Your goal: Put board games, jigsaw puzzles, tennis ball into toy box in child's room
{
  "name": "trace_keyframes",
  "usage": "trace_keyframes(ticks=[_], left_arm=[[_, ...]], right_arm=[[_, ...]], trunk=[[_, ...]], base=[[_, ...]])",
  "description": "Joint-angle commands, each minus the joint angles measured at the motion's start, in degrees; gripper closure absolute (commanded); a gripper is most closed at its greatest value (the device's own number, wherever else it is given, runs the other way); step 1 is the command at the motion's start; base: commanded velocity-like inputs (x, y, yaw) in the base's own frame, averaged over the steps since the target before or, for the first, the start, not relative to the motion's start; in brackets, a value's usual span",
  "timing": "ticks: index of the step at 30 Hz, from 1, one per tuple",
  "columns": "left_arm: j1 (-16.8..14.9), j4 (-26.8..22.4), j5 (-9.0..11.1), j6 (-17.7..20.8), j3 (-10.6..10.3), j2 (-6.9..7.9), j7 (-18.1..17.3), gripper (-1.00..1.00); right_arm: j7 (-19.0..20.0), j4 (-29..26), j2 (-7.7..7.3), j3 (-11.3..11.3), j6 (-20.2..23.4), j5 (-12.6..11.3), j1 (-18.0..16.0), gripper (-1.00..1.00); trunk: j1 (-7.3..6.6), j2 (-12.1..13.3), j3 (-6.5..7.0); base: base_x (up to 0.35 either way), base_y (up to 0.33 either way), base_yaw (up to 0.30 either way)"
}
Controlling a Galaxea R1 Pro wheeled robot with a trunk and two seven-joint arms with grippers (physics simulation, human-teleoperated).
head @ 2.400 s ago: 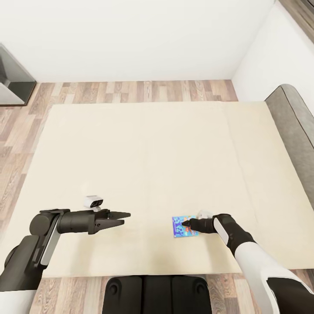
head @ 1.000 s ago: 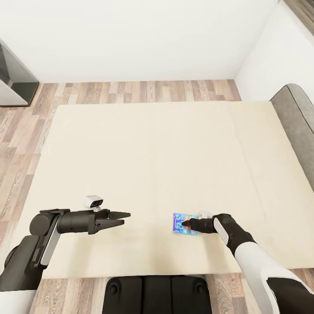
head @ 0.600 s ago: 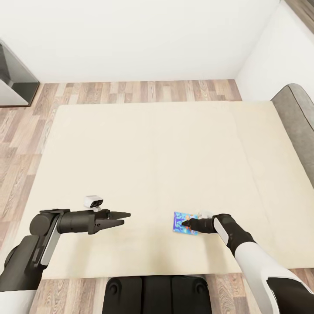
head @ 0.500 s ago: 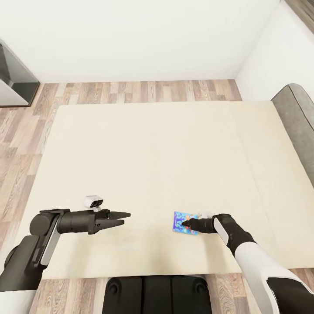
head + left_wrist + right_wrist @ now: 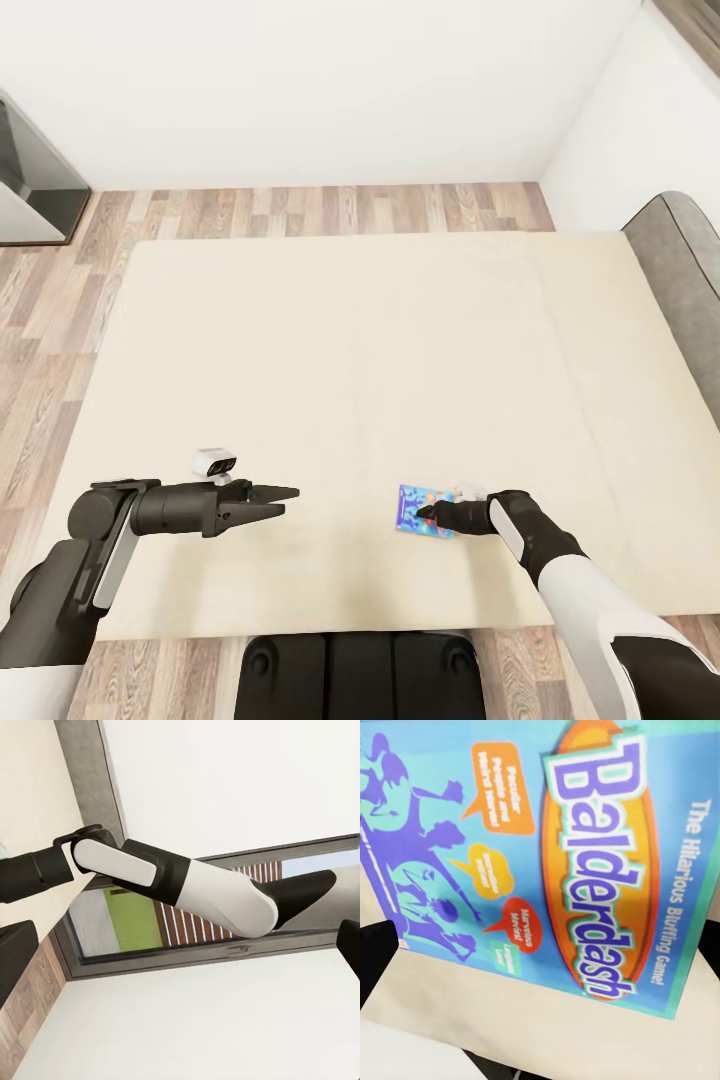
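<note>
A board game (image 5: pixel 412 508) with a blue cover reading "Balderdash" (image 5: pixel 547 855) lies flat near the front edge of the cream bed (image 5: pixel 350 350). My right gripper (image 5: pixel 425 516) reaches over its near side, just above the cover. In the right wrist view one dark finger (image 5: pixel 375 960) shows at each side of the box's near edge, wide apart, so the gripper is open. My left gripper (image 5: pixel 290 500) hovers open over bare bed to the left, holding nothing. The toy box, puzzles and tennis ball are out of view.
A grey padded headboard (image 5: pixel 680 280) borders the bed on the right. Wood-plank floor (image 5: pixel 300 205) runs between the bed and the white wall. A dark cabinet (image 5: pixel 30 190) stands at the far left. My base (image 5: pixel 350 675) is against the bed's front edge.
The whole view has shifted slightly since the earliest frame. Both arms and the board game keep their places.
</note>
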Motion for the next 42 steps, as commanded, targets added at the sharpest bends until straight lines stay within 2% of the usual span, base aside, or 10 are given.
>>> trace_keyframes(ticks=[1,15,42], left_arm=[[0.0,0.0,0.0,0.6,0.0,0.02,-0.2,-1.00],[0.0,0.0,0.0,0.6,0.0,0.02,-0.2,-1.00],[0.0,0.0,0.0,0.6,0.0,0.02,-0.2,-1.00]], right_arm=[[0.0,-0.1,0.02,-0.2,0.4,-0.3,0.0,-1.00],[0.0,-0.1,-0.02,-0.2,0.4,-0.3,0.0,-1.00],[0.0,-0.1,0.06,-0.2,0.4,-0.3,0.0,-1.00]], trunk=[[0.03,-0.1,-0.06],[0.03,-0.1,-0.25],[0.03,-0.1,-0.26]], base=[[0.000,0.000,0.000],[0.000,0.000,0.069],[0.000,0.043,0.002]])
